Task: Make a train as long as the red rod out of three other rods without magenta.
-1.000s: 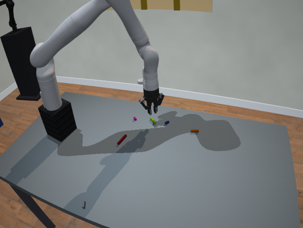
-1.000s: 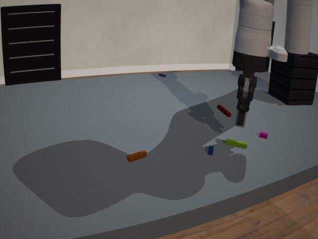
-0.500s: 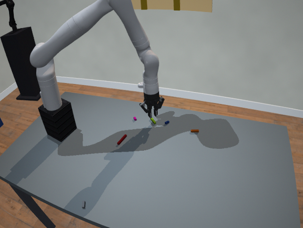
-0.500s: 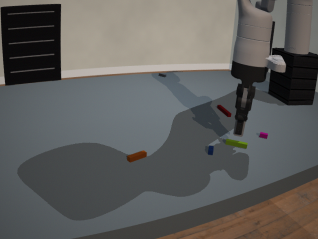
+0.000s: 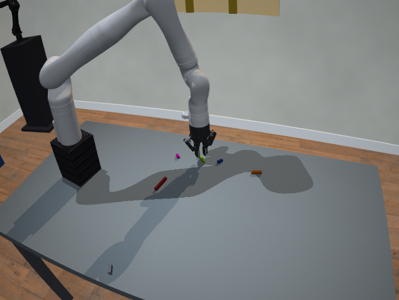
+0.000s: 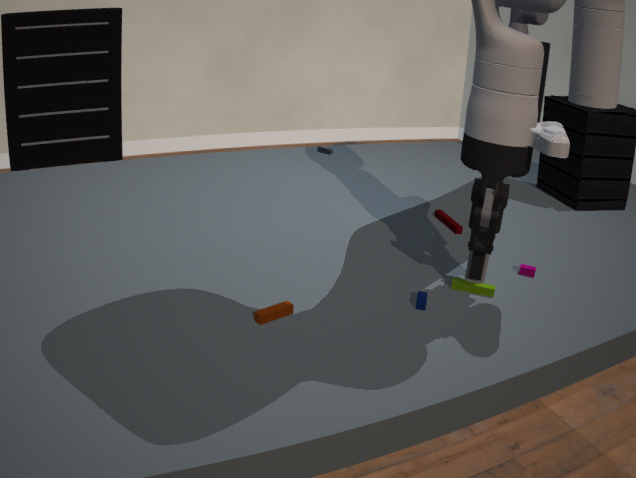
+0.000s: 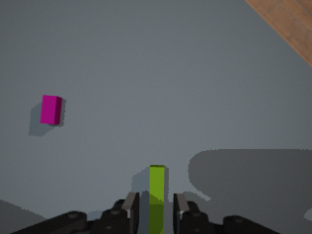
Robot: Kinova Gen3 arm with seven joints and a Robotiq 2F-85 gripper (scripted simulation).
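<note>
My gripper (image 5: 200, 154) (image 6: 477, 274) (image 7: 156, 207) is low over the table, its fingers partly open and straddling the lime rod (image 5: 202, 158) (image 6: 473, 287) (image 7: 157, 184). The wrist view shows a gap on each side of the rod, which lies flat on the table. A blue rod (image 5: 219, 160) (image 6: 421, 300) lies close beside the lime one. The red rod (image 5: 160, 183) (image 6: 447, 221) lies apart, towards the arm's base. An orange rod (image 5: 256, 172) (image 6: 273, 311) lies further off on the other side. A small grey rod (image 5: 110, 268) (image 6: 324, 150) lies far away near a table edge.
A magenta rod (image 5: 177, 155) (image 6: 527, 270) (image 7: 50, 109) lies a short way from the gripper. The arm's black base (image 5: 75, 157) (image 6: 586, 154) stands on the grey table (image 5: 258, 241) near a corner. A table edge runs close by in the wrist view.
</note>
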